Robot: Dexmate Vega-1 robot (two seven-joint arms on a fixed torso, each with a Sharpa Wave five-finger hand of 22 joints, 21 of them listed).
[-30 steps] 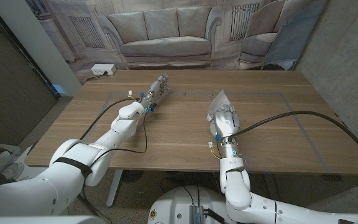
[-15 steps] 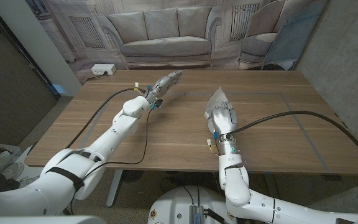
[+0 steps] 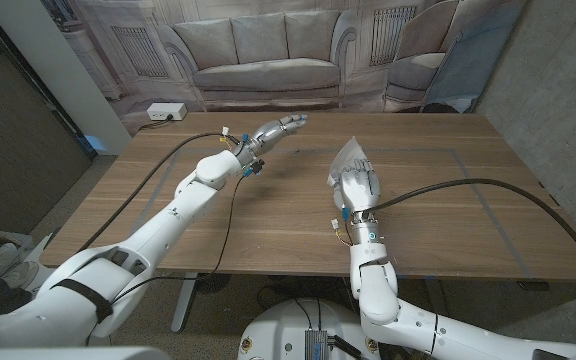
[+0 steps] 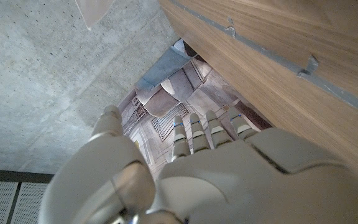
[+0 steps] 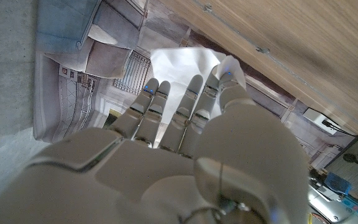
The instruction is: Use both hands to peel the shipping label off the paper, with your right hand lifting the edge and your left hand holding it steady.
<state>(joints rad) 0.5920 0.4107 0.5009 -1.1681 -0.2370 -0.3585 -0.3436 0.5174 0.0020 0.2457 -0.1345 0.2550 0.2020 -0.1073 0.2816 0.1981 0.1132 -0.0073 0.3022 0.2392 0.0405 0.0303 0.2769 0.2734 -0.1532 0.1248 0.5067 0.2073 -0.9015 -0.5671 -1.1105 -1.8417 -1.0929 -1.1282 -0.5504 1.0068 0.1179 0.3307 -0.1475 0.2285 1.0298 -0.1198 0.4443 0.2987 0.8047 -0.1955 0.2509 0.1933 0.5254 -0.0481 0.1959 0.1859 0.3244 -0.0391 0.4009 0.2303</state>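
paper point(image 3: 348, 160) beneath right robot hand point(image 3: 360, 187); left robot hand point(image 3: 276, 130) outstretched.

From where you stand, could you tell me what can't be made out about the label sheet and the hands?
- Head view: the right hand covers part of the paper; its grip is unclear.
- Right wrist view: fingers hide the paper's lower part; no label edge is discernible.
- Left hand: table contact unclear.

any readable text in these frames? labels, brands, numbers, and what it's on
None readable.
Paper with the shipping label, at the right hand: shows plain white in the head view and the right wrist view, any print too small or turned away.
White box at the table's far left corner: no legible marking.
Left hand and both arms: no legible brand or number.
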